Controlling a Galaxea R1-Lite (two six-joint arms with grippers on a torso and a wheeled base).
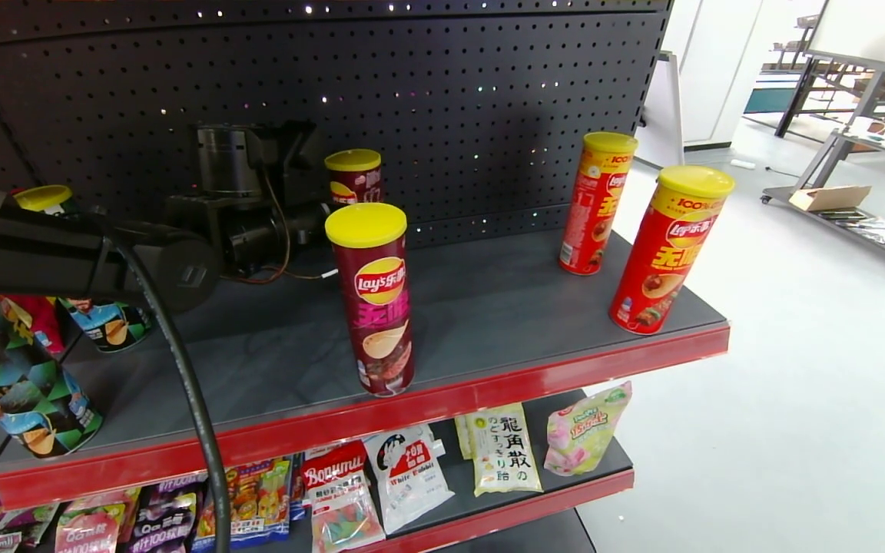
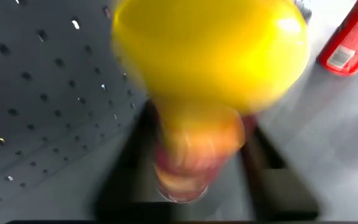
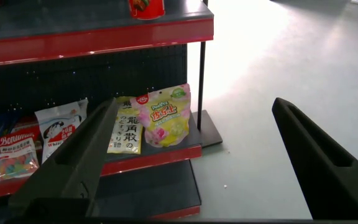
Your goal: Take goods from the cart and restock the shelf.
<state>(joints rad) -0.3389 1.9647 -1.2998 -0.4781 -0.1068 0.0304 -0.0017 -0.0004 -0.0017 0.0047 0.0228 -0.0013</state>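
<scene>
Left arm: the black tubular left arm (image 1: 74, 257), with a black cable hanging from it, lies across the left part of the shelf.
Left gripper: the left gripper (image 2: 197, 121) is opening around a maroon cardboard chip can with a yellow plastic lid (image 1: 353, 177), one dark finger on each side of its body.
Back can: upright at the back of the dark grey shelf with a red front edge (image 1: 504, 299), close to the black pegboard (image 1: 450, 92). Its base is hidden, so I cannot tell whether it touches the board.
Front can: a second maroon yellow-lidded can (image 1: 372, 307) stands upright near the red edge, in front of the back one.
Right end: a red yellow-lidded can (image 1: 594, 203) stands toward the back, and another red can (image 1: 669, 250) stands at the front corner, apart from it.
Left end: teal-and-black patterned cans (image 1: 20, 384) stand there.
Right gripper: the right gripper (image 3: 196, 106) is spread wide and holds nothing, low beside the lower shelf's snack bags (image 3: 163, 115).
</scene>
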